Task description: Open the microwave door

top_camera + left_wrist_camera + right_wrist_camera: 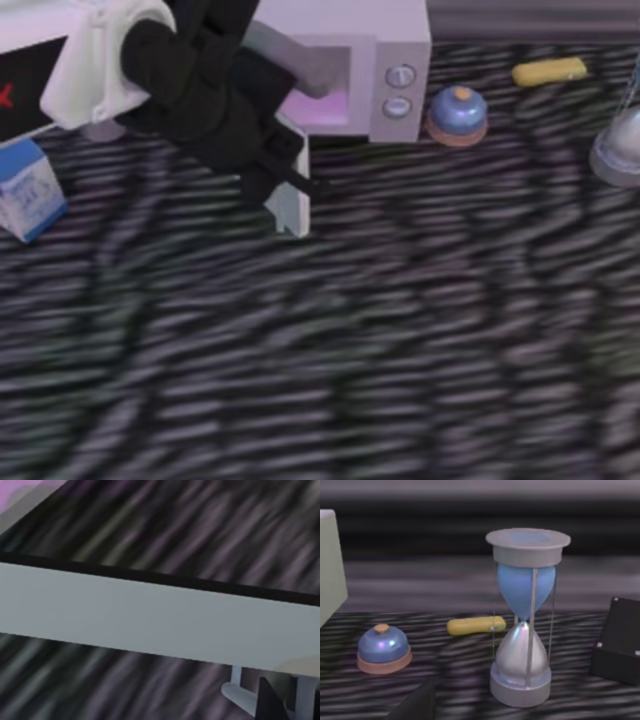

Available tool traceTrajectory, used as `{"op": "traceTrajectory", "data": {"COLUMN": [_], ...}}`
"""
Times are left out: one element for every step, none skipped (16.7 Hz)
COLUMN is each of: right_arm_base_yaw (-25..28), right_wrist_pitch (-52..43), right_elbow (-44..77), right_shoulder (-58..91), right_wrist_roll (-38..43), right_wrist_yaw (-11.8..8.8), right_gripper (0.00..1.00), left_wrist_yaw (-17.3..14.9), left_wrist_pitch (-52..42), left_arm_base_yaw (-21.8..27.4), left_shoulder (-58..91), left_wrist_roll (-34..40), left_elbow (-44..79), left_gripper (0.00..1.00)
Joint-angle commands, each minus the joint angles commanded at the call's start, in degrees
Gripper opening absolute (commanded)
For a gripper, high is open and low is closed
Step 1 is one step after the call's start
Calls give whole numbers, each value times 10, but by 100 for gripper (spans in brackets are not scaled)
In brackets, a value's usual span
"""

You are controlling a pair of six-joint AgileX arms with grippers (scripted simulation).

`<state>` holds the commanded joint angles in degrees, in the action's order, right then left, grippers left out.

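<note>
The microwave (400,45) stands at the back middle of the table, its pink-lit cavity (325,95) exposed. The microwave door (292,200) is swung out toward the table's front, edge-on from above. My left gripper (298,183) sits at the door's free edge, shut on the handle. In the left wrist view the door (150,615) crosses as a wide pale band, and one dark finger (272,704) rests against the handle bar (240,695). My right gripper (420,707) is out of the top view and hangs parked at the right side.
A blue bell (457,112) sits right of the microwave, with a yellow bar (549,71) and an hourglass (620,140) farther right. A blue-white carton (30,195) stands at the left edge. A black box (620,645) lies beside the hourglass (525,625).
</note>
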<state>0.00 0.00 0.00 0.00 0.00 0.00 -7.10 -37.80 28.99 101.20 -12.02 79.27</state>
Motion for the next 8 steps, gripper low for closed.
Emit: {"op": "traceTrajectory", "data": {"right_arm_base_yaw": [0, 0, 0, 0, 0, 0, 0, 0], "right_wrist_pitch": [0, 0, 0, 0, 0, 0, 0, 0], "right_elbow": [0, 0, 0, 0, 0, 0, 0, 0], "right_shoulder": [0, 0, 0, 0, 0, 0, 0, 0], "right_wrist_roll": [0, 0, 0, 0, 0, 0, 0, 0], "right_wrist_yaw": [0, 0, 0, 0, 0, 0, 0, 0], "right_gripper": [100, 100, 100, 100, 100, 100, 100, 100], "left_wrist_yaw": [-8, -15, -22, -26, -28, -28, -28, -28], "left_wrist_pitch": [0, -2, -3, -6, -7, -7, -7, -7], "left_arm_base_yaw": [-6, -12, -17, -20, -22, -22, -22, -22], "left_shoulder": [-6, -10, -13, -15, -15, -15, -15, -15], "left_wrist_roll": [-15, -29, -42, -50, -54, -55, -55, -55], "left_elbow": [-5, -10, -15, -20, -22, -22, -22, -22], "left_gripper": [0, 0, 0, 0, 0, 0, 0, 0]}}
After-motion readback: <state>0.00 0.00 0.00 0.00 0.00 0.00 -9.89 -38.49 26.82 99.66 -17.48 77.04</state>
